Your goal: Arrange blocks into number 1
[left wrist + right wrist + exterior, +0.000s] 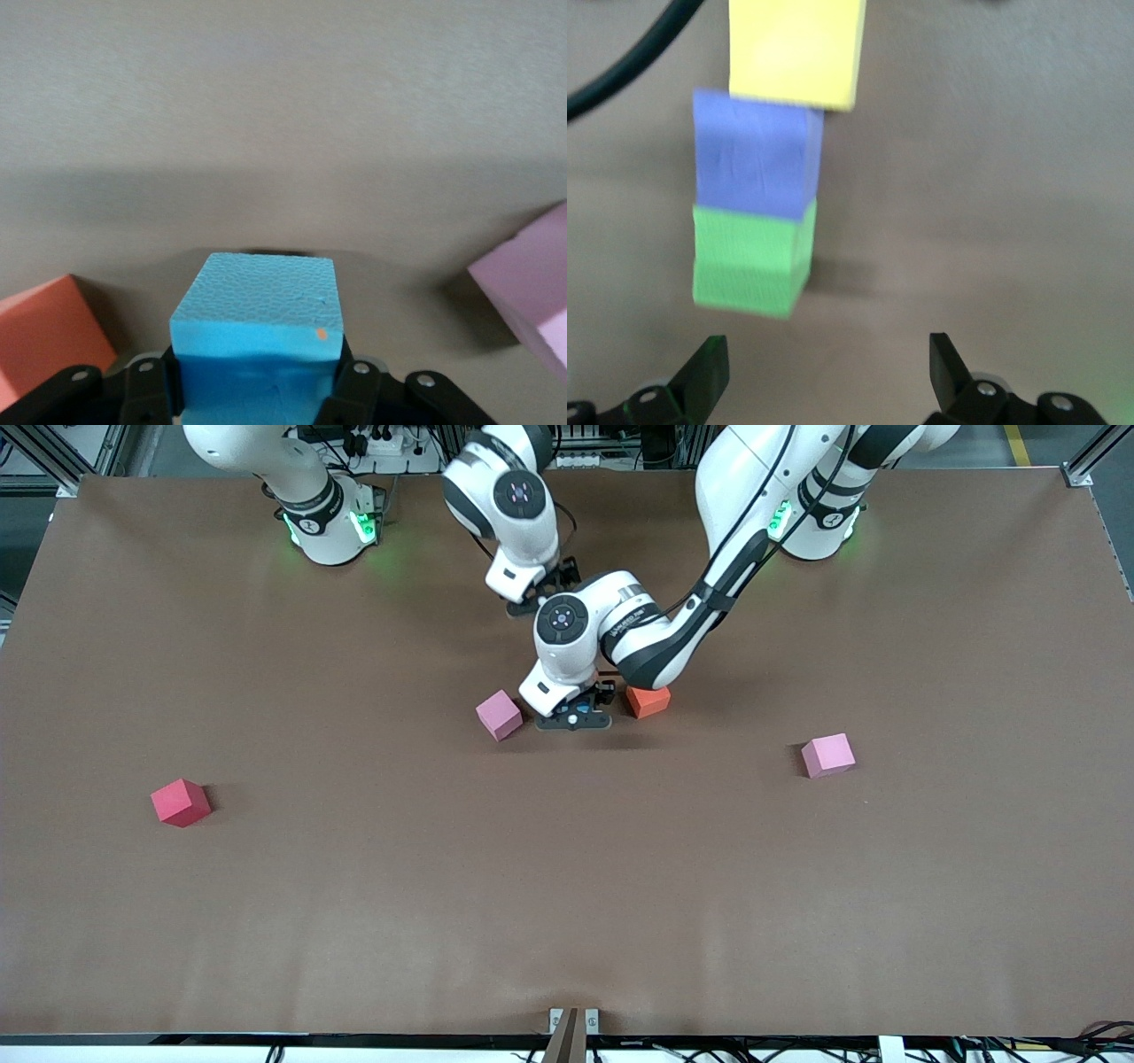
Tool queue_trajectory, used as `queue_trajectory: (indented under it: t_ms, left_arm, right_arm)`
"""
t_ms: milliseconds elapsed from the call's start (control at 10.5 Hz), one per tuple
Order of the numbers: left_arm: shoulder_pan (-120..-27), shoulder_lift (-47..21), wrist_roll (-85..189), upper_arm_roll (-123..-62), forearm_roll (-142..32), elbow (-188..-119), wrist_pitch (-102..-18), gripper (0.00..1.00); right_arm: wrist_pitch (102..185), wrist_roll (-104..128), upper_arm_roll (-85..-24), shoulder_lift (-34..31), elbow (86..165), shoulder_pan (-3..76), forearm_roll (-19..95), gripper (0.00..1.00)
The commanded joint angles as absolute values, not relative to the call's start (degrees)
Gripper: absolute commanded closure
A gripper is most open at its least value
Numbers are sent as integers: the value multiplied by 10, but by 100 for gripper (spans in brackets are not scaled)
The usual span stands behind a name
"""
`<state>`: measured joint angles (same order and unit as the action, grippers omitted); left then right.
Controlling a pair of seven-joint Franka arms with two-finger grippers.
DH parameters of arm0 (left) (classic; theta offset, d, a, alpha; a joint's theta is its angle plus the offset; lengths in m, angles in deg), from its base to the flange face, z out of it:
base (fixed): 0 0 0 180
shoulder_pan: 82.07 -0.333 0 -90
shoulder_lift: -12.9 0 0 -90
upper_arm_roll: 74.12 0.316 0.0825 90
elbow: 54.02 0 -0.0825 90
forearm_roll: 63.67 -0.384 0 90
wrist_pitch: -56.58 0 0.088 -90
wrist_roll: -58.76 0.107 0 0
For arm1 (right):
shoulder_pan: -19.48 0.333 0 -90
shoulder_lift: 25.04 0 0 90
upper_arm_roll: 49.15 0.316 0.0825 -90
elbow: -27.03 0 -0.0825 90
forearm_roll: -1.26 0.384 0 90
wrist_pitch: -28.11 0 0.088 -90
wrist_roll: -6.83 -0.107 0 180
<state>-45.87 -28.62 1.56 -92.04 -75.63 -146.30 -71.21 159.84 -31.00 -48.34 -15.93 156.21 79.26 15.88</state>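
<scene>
My left gripper (576, 717) is shut on a light blue block (255, 310), low over the middle of the table. It sits between an orange block (648, 701) and a pink block (499, 715), both resting on the table beside it. In the right wrist view a green block (750, 259), a purple block (755, 152) and a yellow block (796, 51) lie in one touching row. In the front view the arms hide that row. My right gripper (828, 363) hangs open and empty over the table beside the green end of the row.
A second pink block (828, 755) lies toward the left arm's end of the brown table (567, 886). A red block (181, 802) lies toward the right arm's end, nearer the front camera. The two hands are close together over the table's middle.
</scene>
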Motion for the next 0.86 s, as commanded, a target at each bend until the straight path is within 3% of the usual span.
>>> queue_trajectory:
  t_ms: [0,286,381,476,762]
  left_arm:
    - [-440,-295,-1,-917,-748,-1458,-729,100]
    - [-431,-297,-1,-917,-748,-1461,-730,100]
    - [-432,-297,0,-917,-748,-1462,-730,20]
    - [-432,-296,0,-917,-747,-1462,-730,0]
    - [-447,-275,-9,-911,-747,-1458,-724,0]
  right_arm:
    - [1603,-318,-467,-220,1629,781,142,0]
    - [1588,-297,-461,-265,1670,772,139,0]
    - [1563,-283,-462,-284,1672,761,139,0]
    - [1536,-262,-462,-300,1672,741,135,0]
    - [1491,-191,-463,-330,1671,681,115,0]
